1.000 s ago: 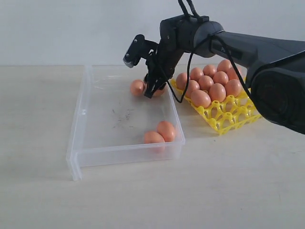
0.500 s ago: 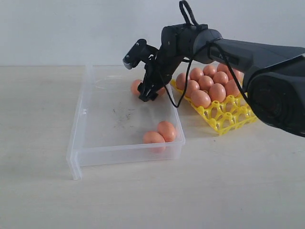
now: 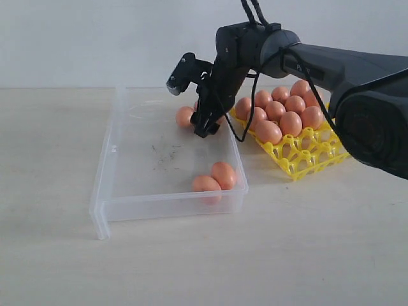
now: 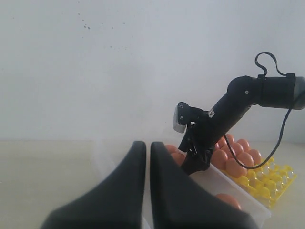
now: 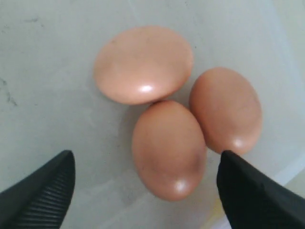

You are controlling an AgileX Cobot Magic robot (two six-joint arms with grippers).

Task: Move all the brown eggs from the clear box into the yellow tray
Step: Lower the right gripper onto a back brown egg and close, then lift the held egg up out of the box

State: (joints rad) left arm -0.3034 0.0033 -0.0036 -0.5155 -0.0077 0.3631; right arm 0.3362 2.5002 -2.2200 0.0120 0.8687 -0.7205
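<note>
– Over the far end of the clear box [image 3: 105, 159], close to the wall that faces the yellow tray [image 3: 299, 162], the right hand [image 3: 205, 127] is down low, fingers aimed at the box floor!

– How wide is it?

– Spread most of the way. Its wrist camera shows the two dark fingertips [image 5: 43, 191] standing well apart, with nothing gripped between them.

– And underneath?

– Three brown eggs [image 5: 169, 148] in a tight huddle on the box floor, each touching a neighbour. One lies squarely between the fingertips and clear of both. The other two sit just beyond it.

– Any more left in the box?

– Two, at its near end, tucked into the corner on the tray side and touching each other. The middle of the floor shows only faint dark scuffs.

– Where's the tray?

– Outside the box, just beside that same wall, on the pale counter [image 3: 51, 255]. I can't tell whether tray and wall actually touch. Eggs crowd its cups side by side, and the strip at the tray's near edge shows bare yellow lattice.

– What about the left hand [image 4: 147, 181]?

– Fingers pressed together, only a thin seam between them, and nothing held. It sits well back from the box, facing it, with the right arm reaching down into the box beyond.
</note>
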